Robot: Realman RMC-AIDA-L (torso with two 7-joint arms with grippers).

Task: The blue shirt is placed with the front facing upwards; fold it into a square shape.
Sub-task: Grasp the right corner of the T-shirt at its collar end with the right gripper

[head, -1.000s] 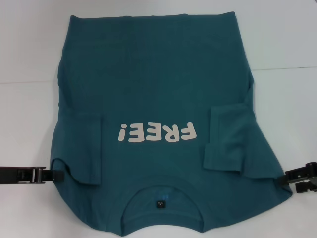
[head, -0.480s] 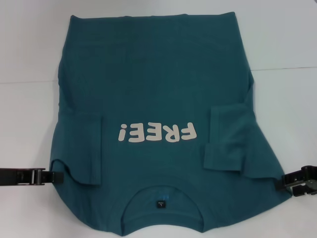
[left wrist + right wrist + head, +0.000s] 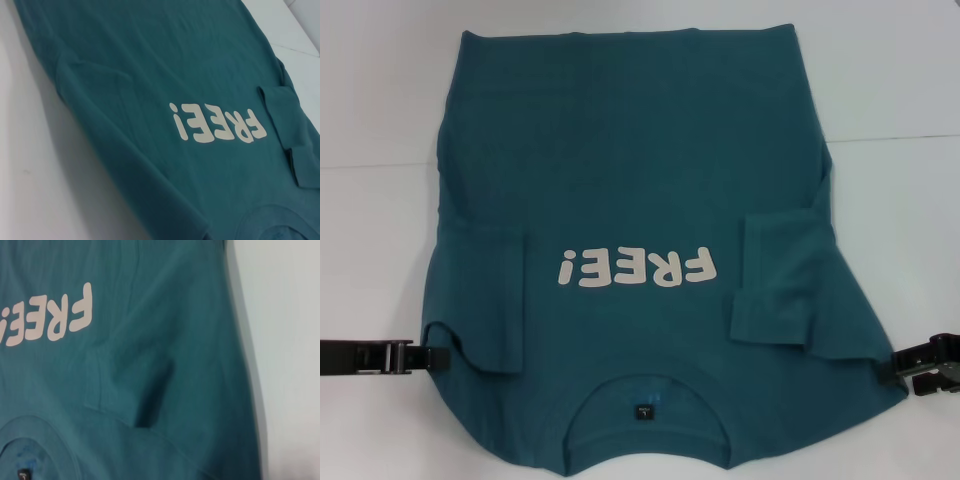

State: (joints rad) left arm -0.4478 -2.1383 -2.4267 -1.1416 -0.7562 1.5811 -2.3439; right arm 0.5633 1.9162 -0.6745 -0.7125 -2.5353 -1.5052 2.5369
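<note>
The left gripper [image 3: 432,353] was held a little above the white table [image 3: 370,250], its fingertips reaching inward and touching the near shoulder edge of the large dark teal-blue cotton short-sleeved shirt [image 3: 640,170]; whether its fingers were parted or pinched on cloth could not be told. The right gripper [image 3: 905,362] sat at the opposite shoulder edge, just beside the fabric, and its fingers were equally unreadable.

Between the two sets of fingertips ran the collar end, with the round neckline [image 3: 647,400] and small dark neck label [image 3: 643,411] midway. Both sleeves were already folded inward over the chest.

Beyond the fingers lay the off-white "FREE!" print [image 3: 632,268], then the body, then the hem farthest off. The shirt's long axis therefore ran straight away from the fingertips, each arm equally near its own shoulder corner, so the next fold probably called for both to carry the collar end forward toward the hem.
</note>
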